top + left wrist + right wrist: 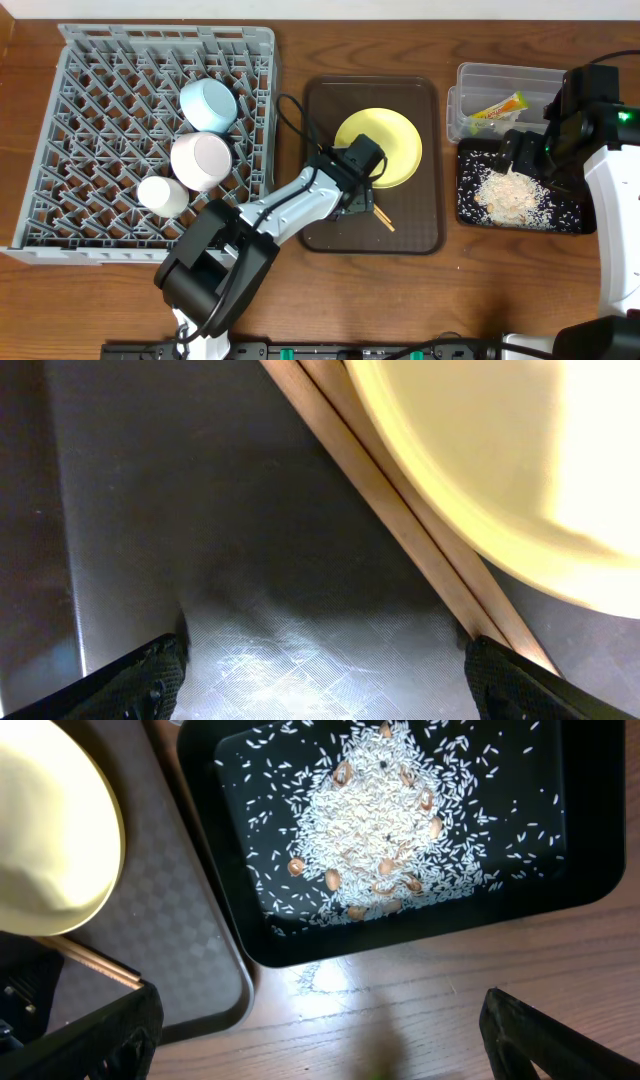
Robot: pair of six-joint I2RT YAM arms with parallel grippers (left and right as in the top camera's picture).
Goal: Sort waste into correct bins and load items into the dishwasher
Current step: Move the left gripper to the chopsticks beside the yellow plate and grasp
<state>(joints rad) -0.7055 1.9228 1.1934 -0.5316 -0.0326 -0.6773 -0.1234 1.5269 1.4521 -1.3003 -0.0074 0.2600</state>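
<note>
Over the brown tray (318,110), the left gripper (320,678) hovers spread and empty by the chopsticks (400,530) lying against the yellow plate (480,450). At right, the right gripper (320,1030) hangs equally spread above rice scraps (370,830) in the black tray (590,810).

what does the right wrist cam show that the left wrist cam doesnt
Only the right wrist view: the black tray holding the rice scraps, and bare wooden table below it. Only the left wrist view: nothing new, just a close-up of the chopsticks, partly hidden by the yellow plate. Both: the plate, the chopsticks and the brown serving tray under them.
</note>
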